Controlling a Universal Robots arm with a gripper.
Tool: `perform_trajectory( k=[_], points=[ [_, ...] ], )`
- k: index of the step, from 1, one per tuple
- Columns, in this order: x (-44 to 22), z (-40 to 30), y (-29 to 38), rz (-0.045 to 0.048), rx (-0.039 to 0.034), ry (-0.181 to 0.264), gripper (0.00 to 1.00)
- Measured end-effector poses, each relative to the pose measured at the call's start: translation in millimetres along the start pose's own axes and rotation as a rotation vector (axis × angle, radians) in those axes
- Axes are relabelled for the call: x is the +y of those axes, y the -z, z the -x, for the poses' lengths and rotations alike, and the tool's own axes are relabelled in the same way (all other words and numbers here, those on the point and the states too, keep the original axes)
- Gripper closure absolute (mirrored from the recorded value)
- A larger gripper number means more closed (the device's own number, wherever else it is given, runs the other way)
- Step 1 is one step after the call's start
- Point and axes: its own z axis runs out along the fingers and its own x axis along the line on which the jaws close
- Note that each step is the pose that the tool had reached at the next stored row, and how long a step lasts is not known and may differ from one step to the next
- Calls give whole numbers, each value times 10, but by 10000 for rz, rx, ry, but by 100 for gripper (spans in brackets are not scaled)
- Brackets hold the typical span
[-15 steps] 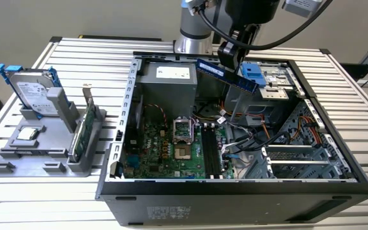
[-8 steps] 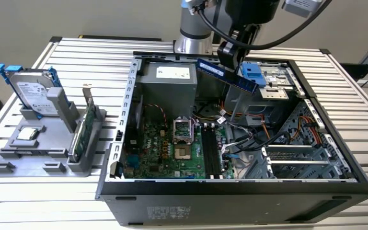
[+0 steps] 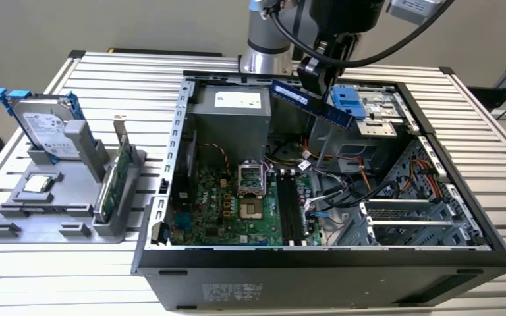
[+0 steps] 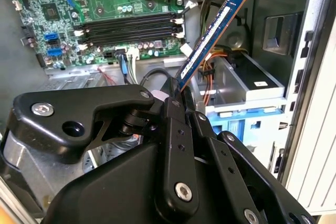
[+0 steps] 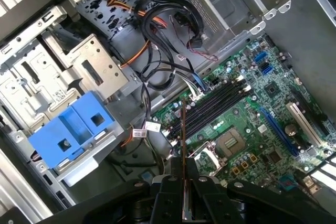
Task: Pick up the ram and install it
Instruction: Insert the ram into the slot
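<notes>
1. Up close, in the second wrist view, you see the gripper (image 4: 176, 88) with its black fingers pressed together on the ram (image 4: 212, 38). They pinch the stick near its middle, and both ends jut out free at a slant.
2. Just beyond the stick, you find four black memory slots (image 4: 126, 27) running side by side on the green motherboard (image 4: 68, 9). The ram is held clear of them, not seated.
3. Beside the slots, note the CPU socket (image 5: 228, 142) with its metal frame. In the first wrist view the ram appears edge-on, as a thin line crossing the slots.
4. Past the board's edge, a tangle of black, orange and white cables (image 5: 157, 66) lies between the motherboard and the metal drive bay, which carries a blue drive bracket (image 5: 73, 135).
5. In the exterior view, you see the gripper hanging over the open computer case (image 3: 323, 258). The ram is aloft and tilted, near the blue bracket and just beside the grey power supply (image 3: 231, 115), well above the board.
6. Farthest out, at the exterior view's left of the case, a grey stand (image 3: 51, 214) rests on the slatted table (image 3: 499, 184). It holds a hard drive (image 3: 47, 128) upright and a green card (image 3: 116, 171) on edge.
</notes>
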Motion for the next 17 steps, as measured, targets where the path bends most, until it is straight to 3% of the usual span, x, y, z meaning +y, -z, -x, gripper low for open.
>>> perform_trajectory(
  k=[17],
  points=[
    [1, 0, 1, 3, -13, -788, 100]
  ],
)
